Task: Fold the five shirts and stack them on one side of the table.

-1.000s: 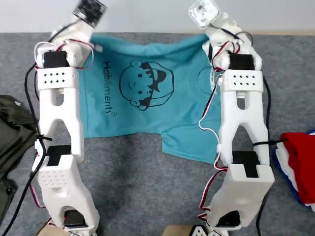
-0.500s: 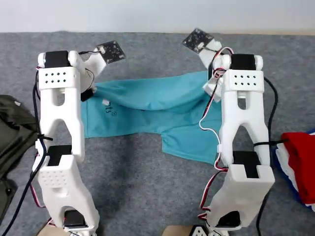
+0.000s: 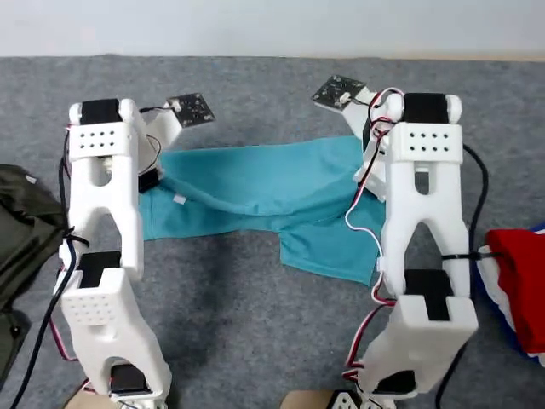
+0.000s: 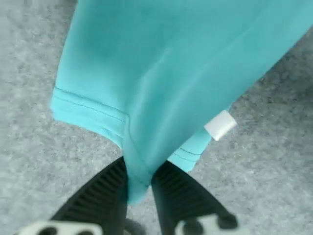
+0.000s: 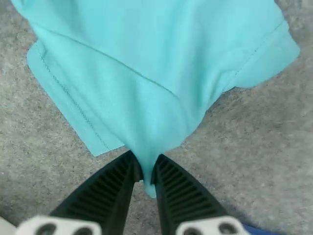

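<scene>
While the left pincer [image 4: 142, 169] is closed on one edge of the teal shirt [image 3: 272, 179], the right pincer [image 5: 145, 164] grips another, folded over on the counter [image 3: 255, 341].

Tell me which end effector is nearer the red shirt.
Right. The right end effector pinches the teal shirt nearer the red shirt; the left end effector pinches its far end.

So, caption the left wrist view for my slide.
Left gripper pinching the teal shirt by its edge, grey table beneath.
</scene>
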{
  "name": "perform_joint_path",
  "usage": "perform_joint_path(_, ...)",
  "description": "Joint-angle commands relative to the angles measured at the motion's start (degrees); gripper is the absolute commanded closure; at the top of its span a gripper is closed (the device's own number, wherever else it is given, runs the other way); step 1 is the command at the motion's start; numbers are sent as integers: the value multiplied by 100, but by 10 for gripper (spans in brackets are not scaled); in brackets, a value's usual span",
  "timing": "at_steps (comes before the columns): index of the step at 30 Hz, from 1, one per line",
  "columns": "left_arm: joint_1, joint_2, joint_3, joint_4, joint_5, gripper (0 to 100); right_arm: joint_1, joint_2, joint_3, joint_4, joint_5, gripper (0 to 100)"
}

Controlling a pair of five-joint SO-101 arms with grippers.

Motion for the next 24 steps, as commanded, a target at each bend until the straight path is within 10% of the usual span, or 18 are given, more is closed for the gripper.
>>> perform_joint_path(1,-18,-44,163,-281,-35,998,-189,-699,26,233,44,988)
perform_joint_path(24,-9,-44,927,-914,-18,998,-382,-1640,3349,-637,-193,984)
